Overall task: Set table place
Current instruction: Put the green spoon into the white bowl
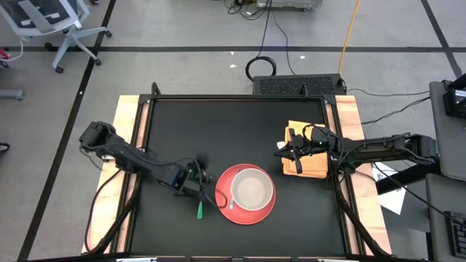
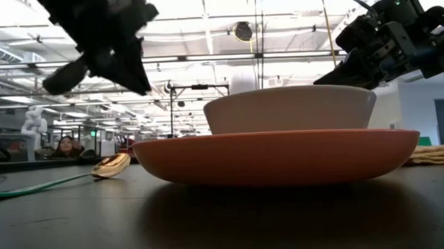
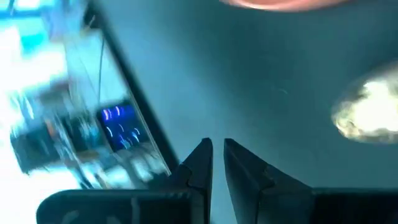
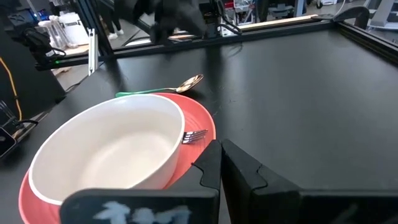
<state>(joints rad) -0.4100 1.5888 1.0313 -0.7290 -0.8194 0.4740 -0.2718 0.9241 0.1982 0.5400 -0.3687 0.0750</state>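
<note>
A white bowl [image 1: 253, 188] stands in a red plate [image 1: 240, 212] on the black table [image 1: 233, 124], near its front edge. A spoon with a green handle [image 1: 200, 208] and a gold bowl [image 2: 111, 165] lies flat on the table just left of the plate. My left gripper [image 1: 196, 180] hovers above the spoon with its fingers shut and empty. My right gripper [image 1: 285, 151] is in the air right of the plate, beside a yellow napkin [image 1: 309, 166]. It is shut and empty. A fork lies on the plate beside the bowl. Only the tines [image 4: 196, 135] show, sticking out past the bowl's rim. The bowl hides the rest of the fork.
The napkin lies flat at the table's right side, partly under my right arm. Light wooden strips [image 1: 127, 145] run along the table's left and right sides. Bare black table lies behind the plate and right of it.
</note>
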